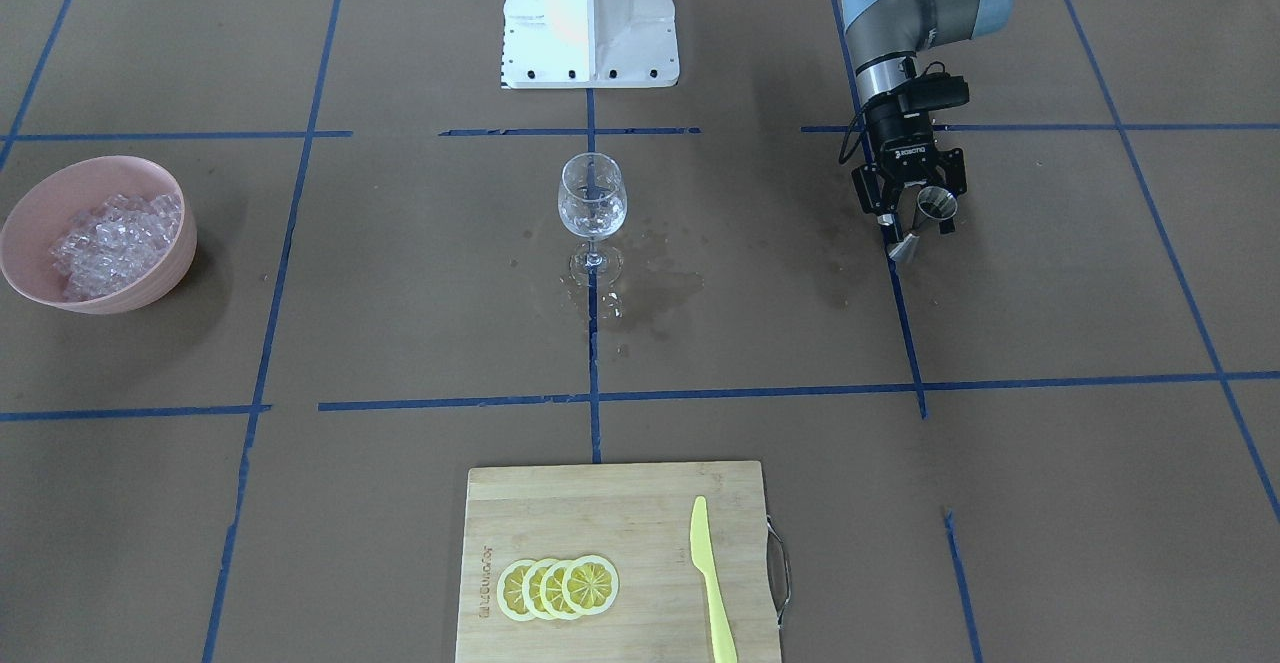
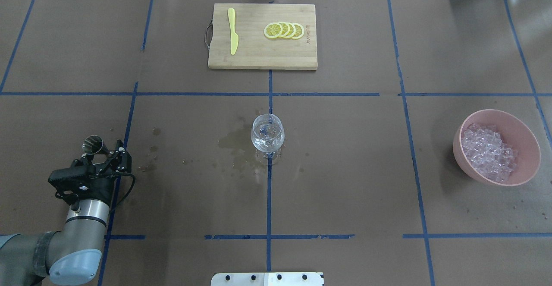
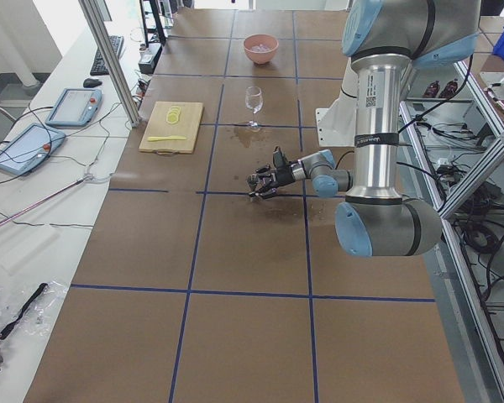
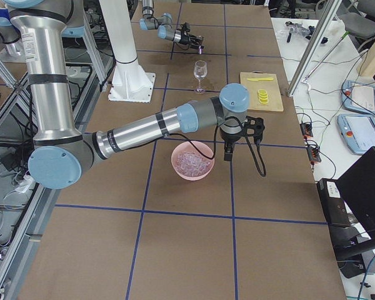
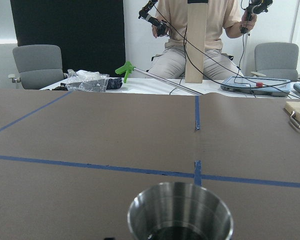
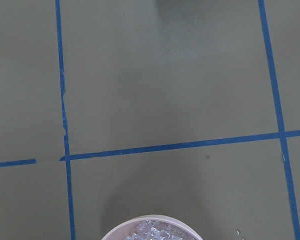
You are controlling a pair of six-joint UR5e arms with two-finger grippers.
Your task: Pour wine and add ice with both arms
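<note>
Exterior front-facing view is showing the left gripper (image 1: pixel 915 221) closing around a small metal jigger (image 1: pixel 936 206), which is standing upright, well apart from the wine glass (image 1: pixel 592 205) standing mid-table among wet patches (image 1: pixel 665 288). Honestly can't tell where the wine is sitting, it's too clear to spot. The ice (image 1: pixel 115 238) is lying heaped in the pink bowl (image 1: pixel 165 278). The right gripper (image 4: pixel 228 150) is hanging just beside that bowl's rim, only showing in the side view, and it's spread wide open.
</note>
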